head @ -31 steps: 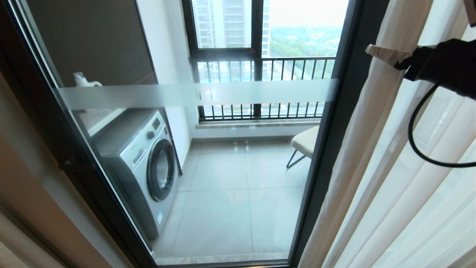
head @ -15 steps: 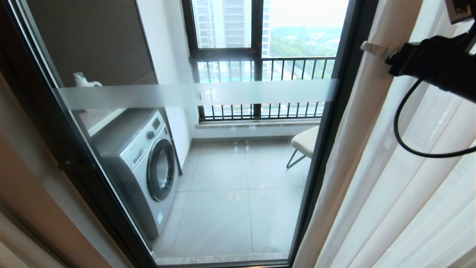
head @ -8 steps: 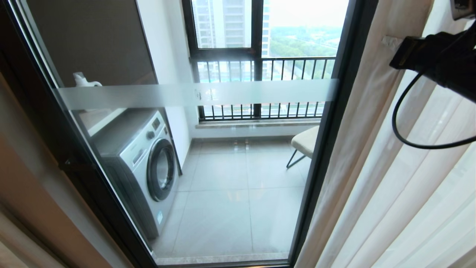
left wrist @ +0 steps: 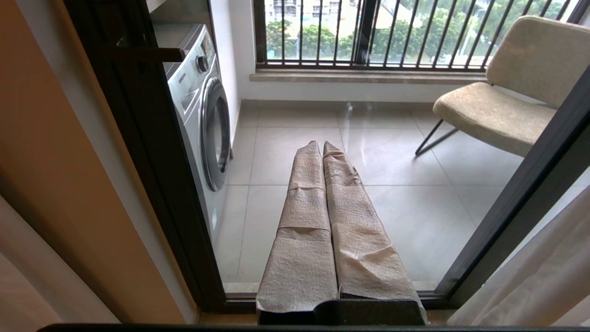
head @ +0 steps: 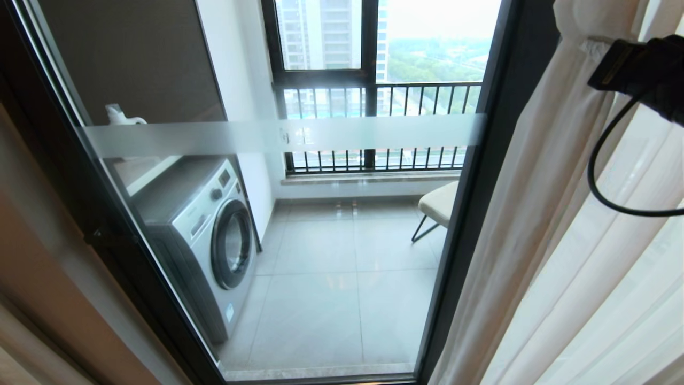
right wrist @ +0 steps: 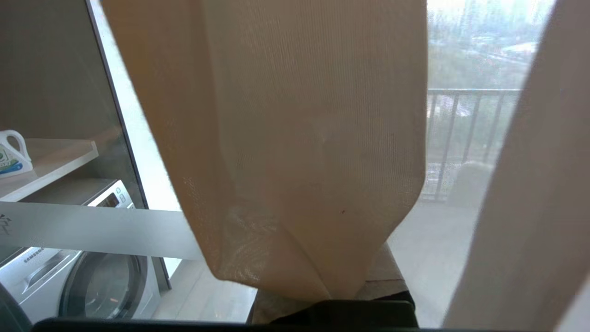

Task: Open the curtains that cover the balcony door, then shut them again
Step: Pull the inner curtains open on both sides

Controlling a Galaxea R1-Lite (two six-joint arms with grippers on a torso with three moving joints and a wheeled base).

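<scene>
Near, low centre: left claw [left wrist: 322, 152] parked, cloth-wrapped fingers [left wrist: 304, 216] pressed together, grasping nothing, aimed at the balcony door [head: 299, 133]. Near right, up high: right claw [right wrist: 332, 295] clenched on a fold of the curtains [head: 539, 214], fingertips mostly buried under the draped beige cloth, so the exact pinch point hard to judge. Black cable [head: 604, 182] looping below the wrist. Curtains gathered at the right, beside the door's black frame; glass largely uncovered. Beyond the glass: washing machine [head: 214, 235] at left, chair [head: 438, 203] at right, tiled floor [head: 331, 283] between, barred railing [head: 385, 123] farthest back.
</scene>
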